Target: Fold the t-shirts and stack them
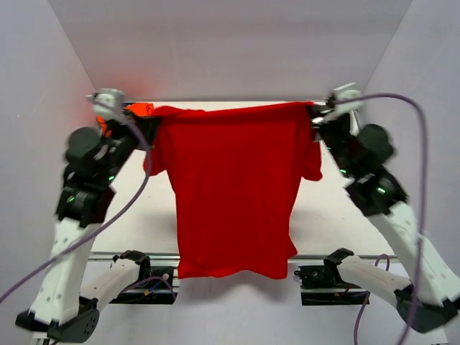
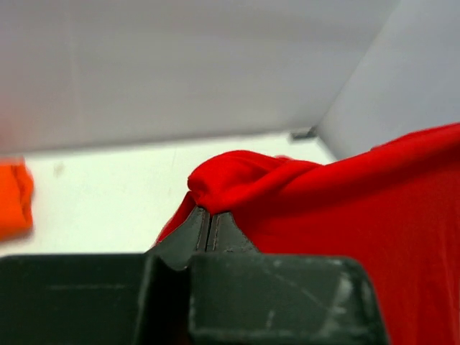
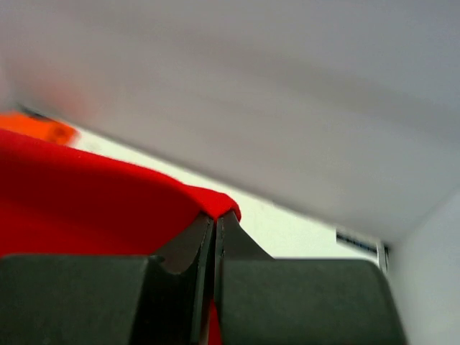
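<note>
The red t-shirt [image 1: 233, 190] hangs spread in the air between both arms, its hem down near the table's near edge. My left gripper [image 1: 152, 118] is shut on the shirt's upper left corner; in the left wrist view the jaws [image 2: 210, 215] pinch a bunched red fold [image 2: 244, 176]. My right gripper [image 1: 313, 113] is shut on the upper right corner, and the right wrist view shows red cloth [image 3: 108, 194] clamped at the fingertips [image 3: 215, 219]. The orange t-shirt [image 1: 138, 109] lies at the far left of the table, mostly hidden; it also shows in the left wrist view [image 2: 14, 198].
White walls close in the table [image 1: 338, 208] at the back and on both sides. Purple cables [image 1: 410, 122] loop from each arm. The arm bases [image 1: 144, 277] stand at the near edge on either side of the hanging shirt.
</note>
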